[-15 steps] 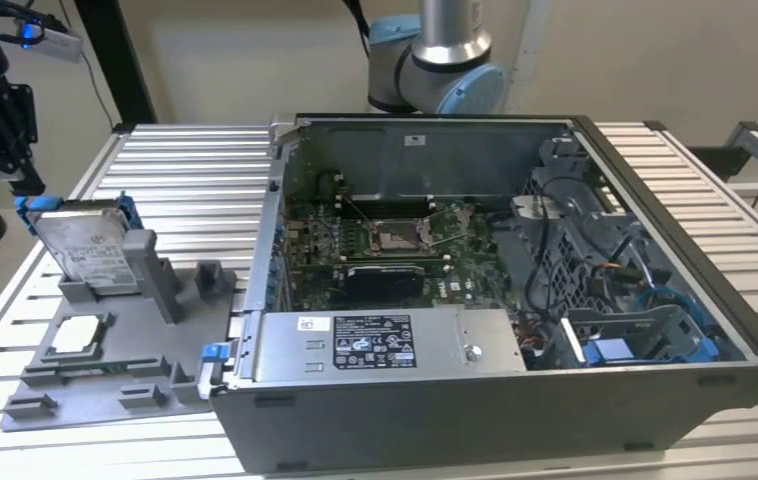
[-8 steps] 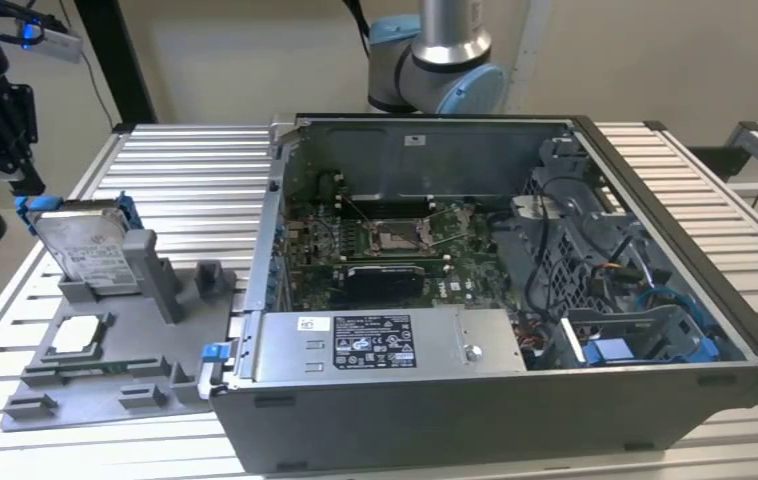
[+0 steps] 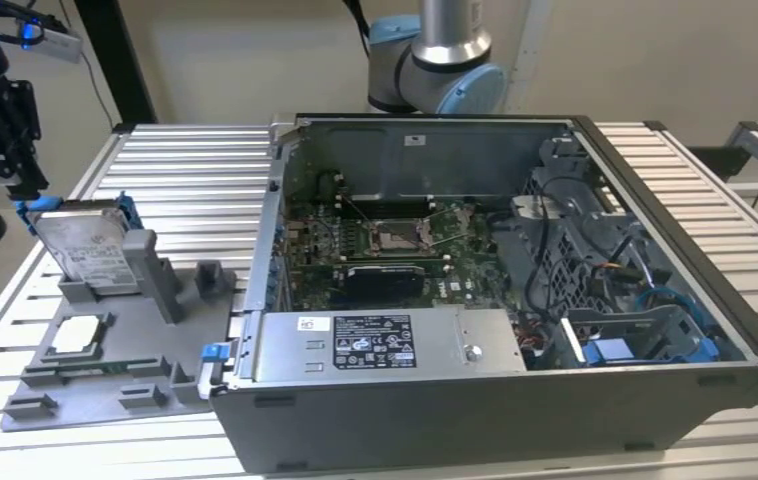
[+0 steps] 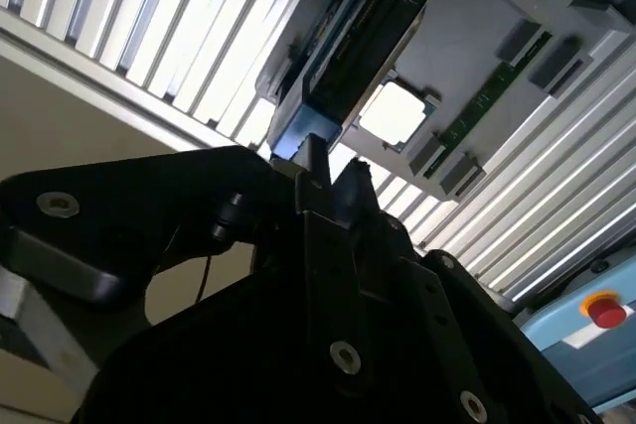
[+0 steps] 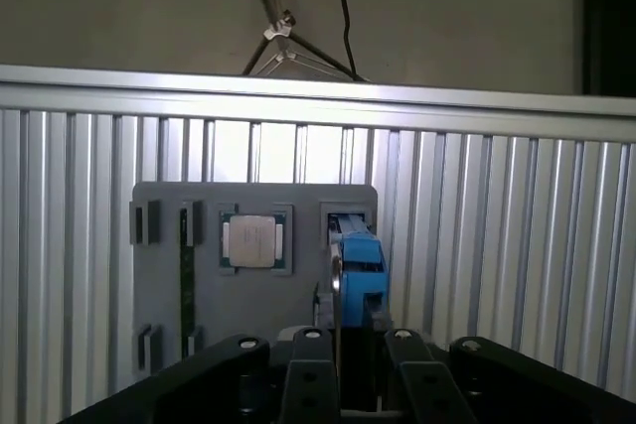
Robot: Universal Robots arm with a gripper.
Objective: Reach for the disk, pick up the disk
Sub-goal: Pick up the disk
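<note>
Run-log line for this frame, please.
phase: reach | gripper: at top edge of upright silver-metal hard drive in blue bracket | drive: seated in grey holder

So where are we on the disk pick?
Reach looks done: the gripper is at the top, blue-framed edge of the disk. In hand: the grasp, though I can't tell whether it has closed on the disk. Left: the lift. The disk stands upright in the grey fixture, not yet raised.

Robotics lab, slatted aluminium bench [image 3: 179, 165], opened computer [image 3: 486, 420]
</note>
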